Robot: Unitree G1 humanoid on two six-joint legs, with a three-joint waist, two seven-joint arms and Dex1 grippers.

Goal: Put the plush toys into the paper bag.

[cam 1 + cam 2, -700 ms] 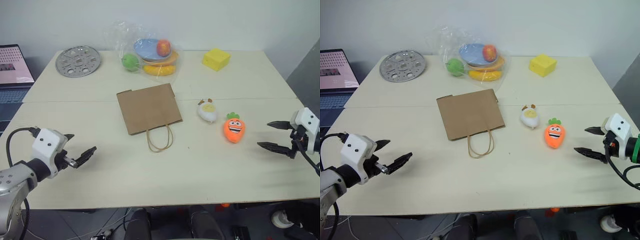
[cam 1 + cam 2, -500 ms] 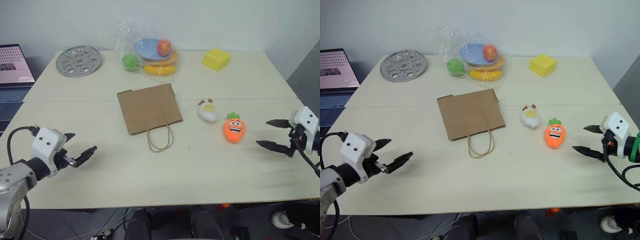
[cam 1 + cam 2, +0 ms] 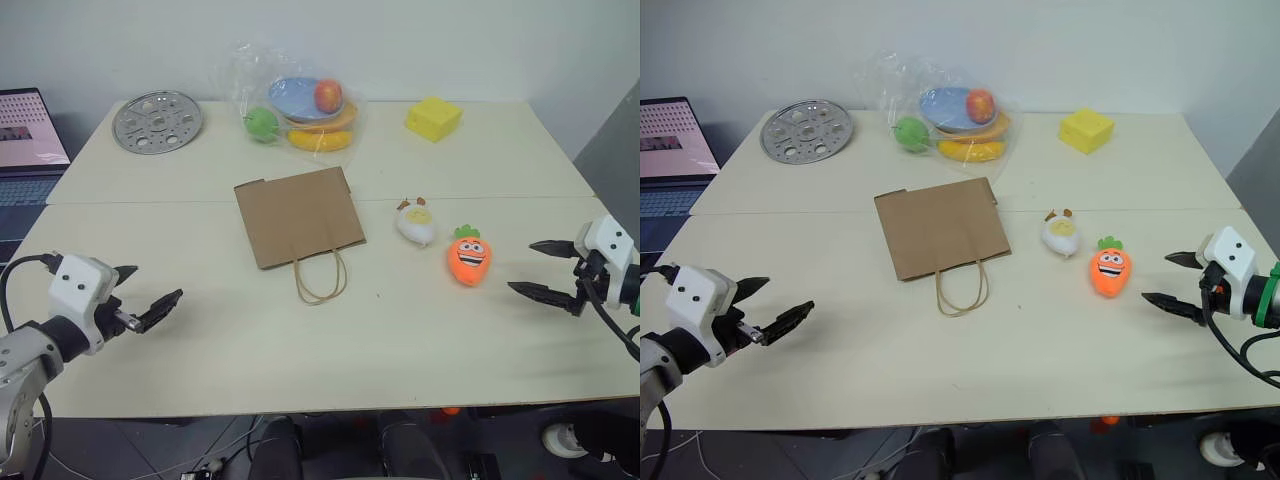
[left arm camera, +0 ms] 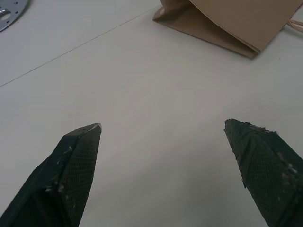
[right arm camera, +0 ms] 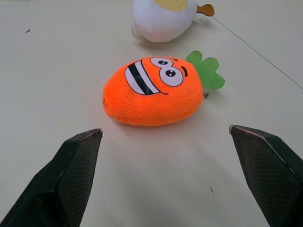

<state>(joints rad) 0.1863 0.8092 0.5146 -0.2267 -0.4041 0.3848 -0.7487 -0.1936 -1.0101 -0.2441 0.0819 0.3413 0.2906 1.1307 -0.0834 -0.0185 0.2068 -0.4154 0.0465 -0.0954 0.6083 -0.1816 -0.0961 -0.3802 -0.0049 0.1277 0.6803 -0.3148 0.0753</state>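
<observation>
2 plush toys [image 3: 468, 256] [image 3: 415, 221], 1 paper bag [image 3: 297, 215], 1 cheese block [image 3: 433, 118], 1 metal disc [image 3: 157, 121].

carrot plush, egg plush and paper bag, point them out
carrot plush [image 5: 151, 92], right wrist view, orange body below the face
egg plush [image 3: 413, 225], left eye view, white body
paper bag [image 3: 298, 214], left eye view, flat brown panel

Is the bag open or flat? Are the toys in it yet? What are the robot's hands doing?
Paper bag: lying flat, empty.
Carrot plush: on the table, outside the bag.
Egg plush: on the table, outside the bag.
Left hand: open, holding nothing.
Right hand: open, facing the carrot plush.
</observation>
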